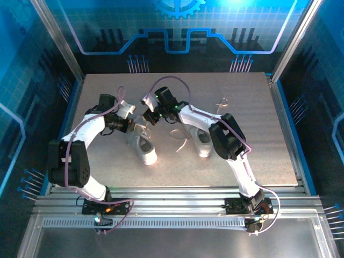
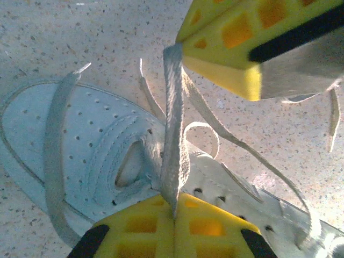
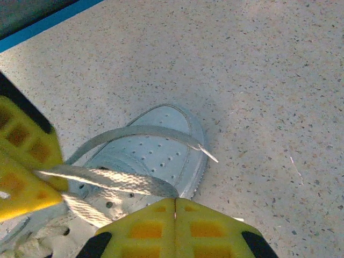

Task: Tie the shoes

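The left shoe (image 1: 144,149) lies mid-table, the right shoe (image 1: 203,143) at its 3 o'clock. My left gripper (image 2: 173,210) is clamped on the left shoe's lace (image 2: 173,134); my right gripper (image 3: 174,201), at that shoe's 12 o'clock, pinches the same lace

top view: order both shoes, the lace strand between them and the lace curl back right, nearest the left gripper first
1. left-side shoe, right beside the left gripper
2. lace strand, on the table between the shoes
3. right-side shoe, just right of the strand
4. lace curl, back right
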